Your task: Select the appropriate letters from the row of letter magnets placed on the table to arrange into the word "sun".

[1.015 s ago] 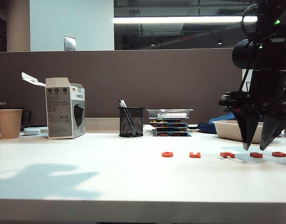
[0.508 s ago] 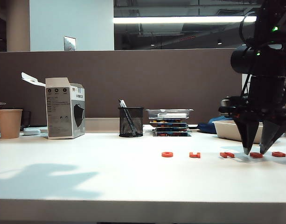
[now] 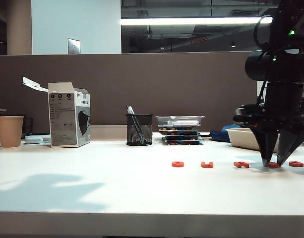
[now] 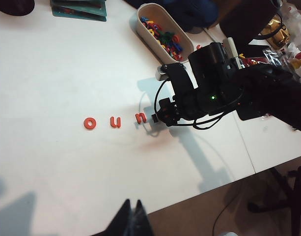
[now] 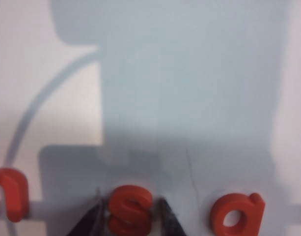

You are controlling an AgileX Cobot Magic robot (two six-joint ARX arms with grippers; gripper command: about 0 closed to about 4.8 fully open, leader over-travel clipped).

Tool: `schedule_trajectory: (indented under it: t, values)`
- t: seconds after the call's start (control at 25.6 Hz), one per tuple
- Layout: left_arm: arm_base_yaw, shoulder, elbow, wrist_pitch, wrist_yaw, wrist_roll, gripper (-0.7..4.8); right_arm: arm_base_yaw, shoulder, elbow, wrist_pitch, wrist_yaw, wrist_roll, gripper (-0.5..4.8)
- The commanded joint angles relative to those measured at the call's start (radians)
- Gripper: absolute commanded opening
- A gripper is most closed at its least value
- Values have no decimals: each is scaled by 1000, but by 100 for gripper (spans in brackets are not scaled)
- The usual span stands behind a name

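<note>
Paper cup [image 3: 10, 131]: it is placed at the far left of the tabletop [image 3: 117, 188], near the brown partition.
Printed box [image 3: 68, 114]: it is stood upright just beside the cup, with its top flap open.
Mesh pen holder [image 3: 139, 129]: it is set near the middle, at the back of the tabletop.
Stack of trays [image 3: 180, 130]: it is seen just to the right of the pen holder.
Row of letter magnets [image 3: 236, 164]: five orange-red pieces are laid in one line on the right half of the tabletop.
Letter o [image 4: 90, 123]: it is the first piece from the left.
Letter u [image 4: 115, 121]: it is placed next, apart from the o.
Letter n [image 4: 140, 117]: it is the third piece, near the right arm.
Letter s [image 5: 130, 214]: it is lying flat between the two fingertips of the right pincer.
Fifth letter [image 5: 235, 214]: it is lying at the right end of the row.
Left pincer [image 4: 131, 221]: only its dark tips are seen, drawn together above the near edge of the tabletop, holding nothing.
Right pincer [image 3: 273, 163]: it is lowered to the tabletop, jaws apart on both sides of the s; a grasp cannot be told.
Bowl of coloured letters [image 4: 142, 20]: it is placed behind the row.
</note>
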Motion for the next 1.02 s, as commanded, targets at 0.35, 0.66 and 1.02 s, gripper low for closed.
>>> schedule_trajectory:
  t: [0.35,0.66,1.02]
  values:
    - [0,-3,2,6,-2,4,-5,0,6,-1,-19,1,0,89]
    - [0,-3,2,6,-2,4,-5,0,6,-1,-18,1,1,89]
    - [0,-3,2,6,-2,4,-5,0,5,0,-106,-48,1,89]
